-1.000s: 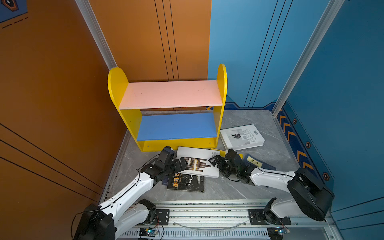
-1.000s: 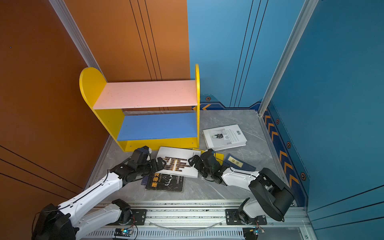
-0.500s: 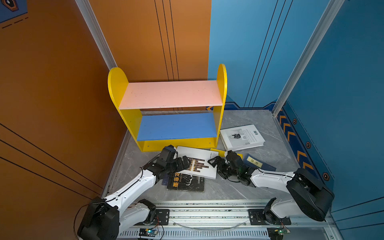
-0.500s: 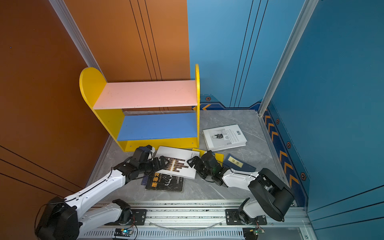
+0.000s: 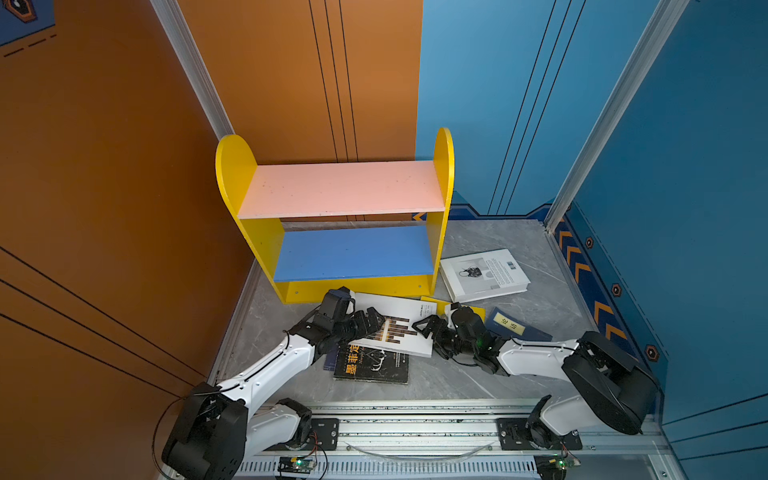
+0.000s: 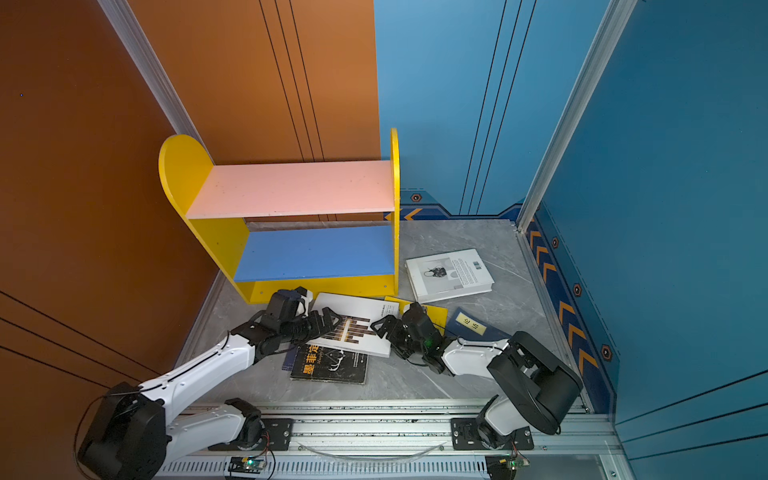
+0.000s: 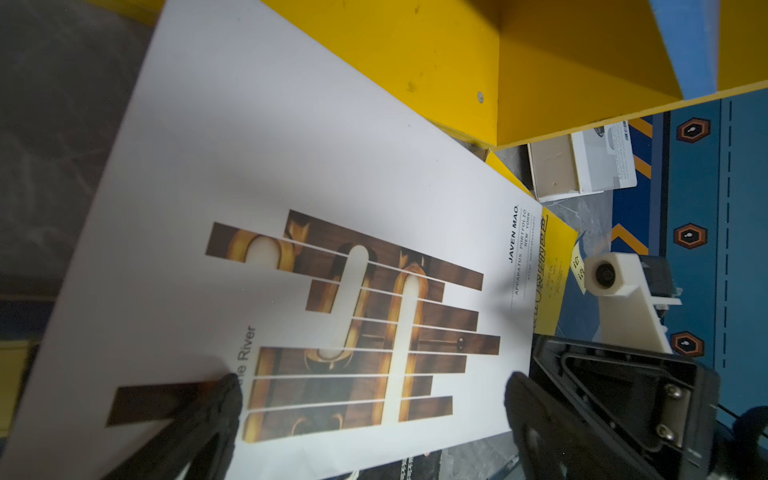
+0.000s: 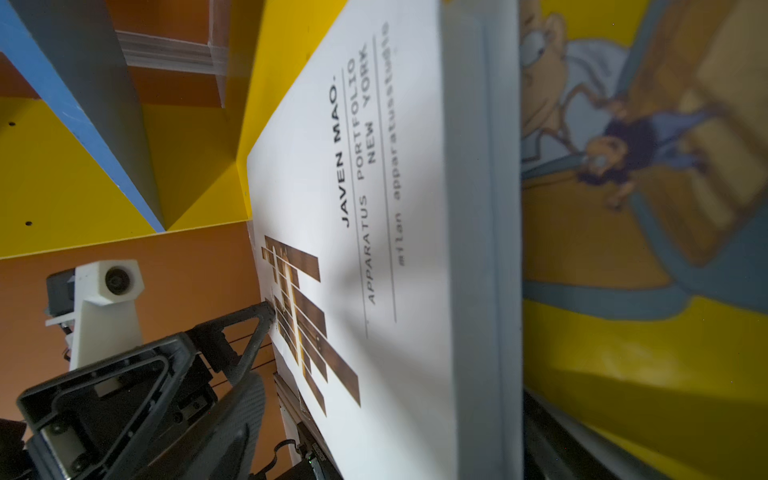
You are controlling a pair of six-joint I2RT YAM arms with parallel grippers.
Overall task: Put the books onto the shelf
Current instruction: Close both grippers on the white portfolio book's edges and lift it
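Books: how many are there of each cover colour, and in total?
White: 2, brown-block book and grey-picture book
Black: 1, black book
Yellow: 1, yellow book
Navy: 2, labelled navy book and navy edge under the black book
Total: 6

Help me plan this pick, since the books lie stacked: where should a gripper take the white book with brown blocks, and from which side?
Probably its thick right-hand edge, coming from the right gripper's side, one jaw above and one below. The white book lies flat, but that edge sits raised over the yellow cartoon book, so a jaw may slip under.
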